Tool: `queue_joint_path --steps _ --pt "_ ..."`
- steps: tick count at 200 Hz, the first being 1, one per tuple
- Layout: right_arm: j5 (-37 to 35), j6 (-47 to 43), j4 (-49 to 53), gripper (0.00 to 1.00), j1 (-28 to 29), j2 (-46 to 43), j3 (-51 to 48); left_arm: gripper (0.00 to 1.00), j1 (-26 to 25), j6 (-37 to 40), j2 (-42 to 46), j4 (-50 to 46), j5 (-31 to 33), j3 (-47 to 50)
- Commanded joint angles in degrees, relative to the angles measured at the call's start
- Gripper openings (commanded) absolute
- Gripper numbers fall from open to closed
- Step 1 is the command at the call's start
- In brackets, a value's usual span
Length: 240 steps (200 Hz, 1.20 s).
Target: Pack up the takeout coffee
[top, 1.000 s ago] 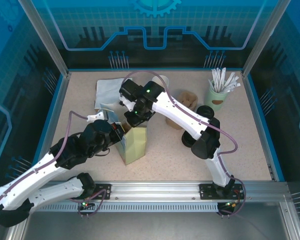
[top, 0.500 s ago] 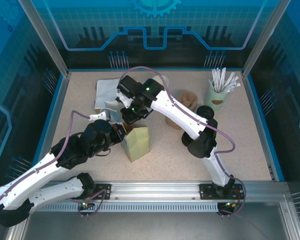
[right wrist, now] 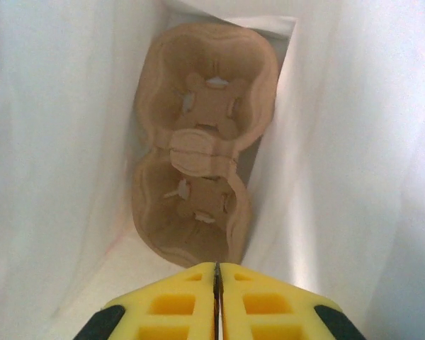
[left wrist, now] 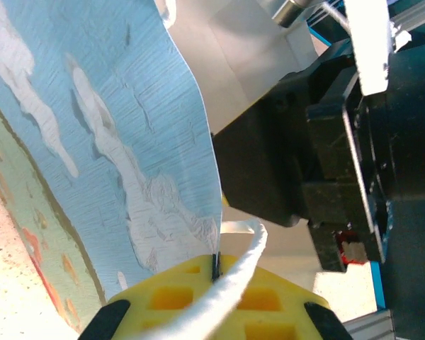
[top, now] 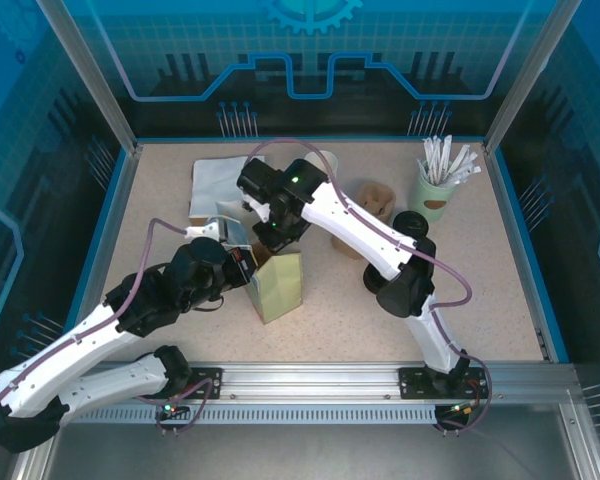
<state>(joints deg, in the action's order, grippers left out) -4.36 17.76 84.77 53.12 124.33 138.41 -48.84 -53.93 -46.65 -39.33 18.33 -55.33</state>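
Pinching the bag's (top: 282,288) paper rim beside its white cord handle, the left claw (left wrist: 214,268) is clamped tight at the left. In the middle, the right claw (right wrist: 216,273), pads slightly apart and empty, points down into the bag at the cup tray (right wrist: 198,149), both of its 2 sockets vacant. Over on the right, the takeout coffee (top: 411,223) appears to stand on the table, well apart from both claws. By my read the tray is packed and the coffee is not yet.
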Motion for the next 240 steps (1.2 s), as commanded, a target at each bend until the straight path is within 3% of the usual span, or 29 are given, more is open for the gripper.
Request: queue_joint_path --steps 1,55,100,148,240 --pt "-1.7 -0.6 4.0 0.12 -0.8 -5.2 -1.1 0.00 0.4 4.0 -0.5 2.1 -3.3 -1.3" --pt "-2.0 0.0 5.0 0.14 -0.8 -14.7 -12.3 0.00 0.5 11.6 -4.0 2.3 -7.7 -5.4" --pt "-0.2 -10.6 2.5 0.16 -0.7 -18.4 -15.3 0.00 3.7 19.8 -8.8 3.0 -20.4 -9.4" --pt "-2.1 -20.6 0.6 0.15 -1.0 -15.9 -12.7 0.00 7.9 21.5 -9.9 6.0 -27.4 -8.3" --pt "9.7 -32.1 -13.3 0.13 -6.8 -16.7 -21.1 0.00 14.9 22.2 -7.7 12.8 -36.7 -3.0"
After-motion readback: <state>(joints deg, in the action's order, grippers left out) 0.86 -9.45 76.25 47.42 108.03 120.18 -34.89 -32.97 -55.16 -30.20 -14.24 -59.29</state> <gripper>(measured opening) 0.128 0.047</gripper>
